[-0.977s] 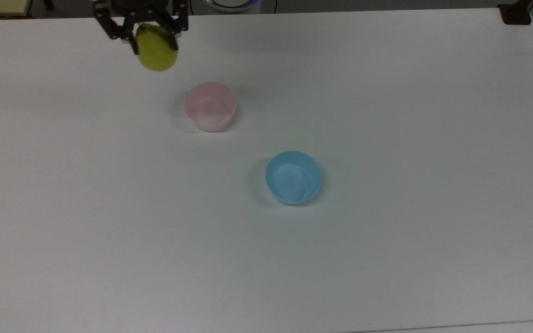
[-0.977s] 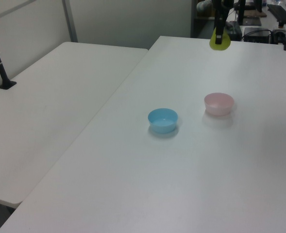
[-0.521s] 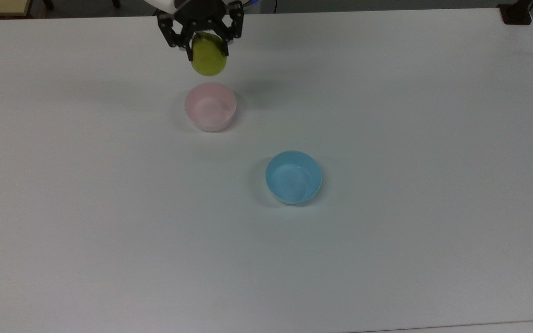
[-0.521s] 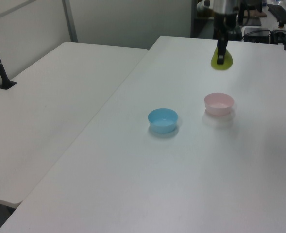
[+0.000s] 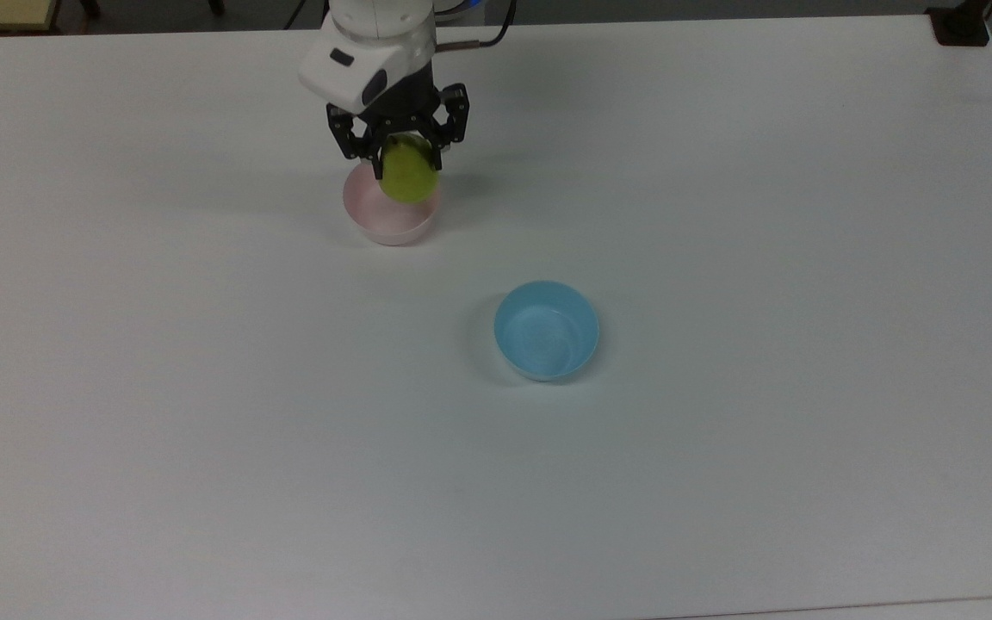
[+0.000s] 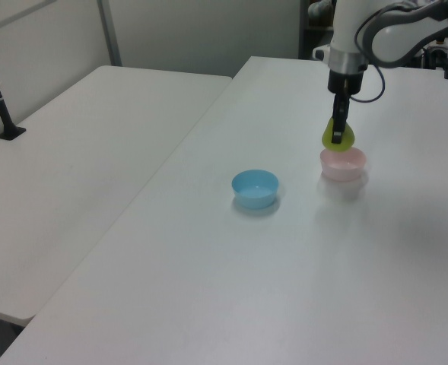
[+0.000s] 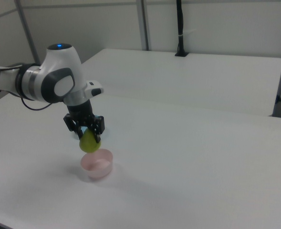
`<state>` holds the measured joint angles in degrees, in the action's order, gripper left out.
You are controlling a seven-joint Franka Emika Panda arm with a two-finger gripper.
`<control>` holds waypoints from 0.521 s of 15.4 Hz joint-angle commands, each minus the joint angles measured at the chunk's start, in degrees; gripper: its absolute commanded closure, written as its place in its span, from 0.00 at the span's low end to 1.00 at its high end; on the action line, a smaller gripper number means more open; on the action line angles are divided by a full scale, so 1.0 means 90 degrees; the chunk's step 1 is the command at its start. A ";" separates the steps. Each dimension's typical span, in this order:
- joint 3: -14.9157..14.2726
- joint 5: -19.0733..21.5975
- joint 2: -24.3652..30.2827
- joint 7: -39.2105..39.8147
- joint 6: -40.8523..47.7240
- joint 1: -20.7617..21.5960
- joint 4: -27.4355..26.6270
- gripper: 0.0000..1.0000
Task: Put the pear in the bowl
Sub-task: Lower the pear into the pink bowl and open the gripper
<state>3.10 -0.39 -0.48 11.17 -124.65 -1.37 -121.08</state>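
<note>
Pear (image 5: 409, 175) clamped in the pincer (image 5: 401, 164), hanging just above the pink bowl (image 5: 388, 222), over its far rim in the top view rather than dead centre. Risk: if let go here it could clip the rim, tip the light bowl or roll out onto the tabletop (image 5: 720, 430). Blue bowl (image 5: 546, 331) well apart, no issue. Pear's stem and fingertip contact are hidden by the pincer; exact height over the bowl is hard to judge.

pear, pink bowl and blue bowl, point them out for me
pear (image 5: 410, 179), top view, on its rounded lower body
pink bowl (image 5: 388, 231), top view, on its near outer wall
blue bowl (image 6: 255, 182), left view, on its inner floor
</note>
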 commanded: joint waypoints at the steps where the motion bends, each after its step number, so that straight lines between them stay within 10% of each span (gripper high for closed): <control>1: 0.0017 -0.0327 -0.0269 -0.0157 -0.0426 0.0045 -0.0169 0.87; 8: 0.0007 -0.0688 -0.0523 -0.0343 -0.0847 0.0025 -0.0404 0.84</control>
<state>3.10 -4.76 -5.10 10.66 -130.14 -1.34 -123.57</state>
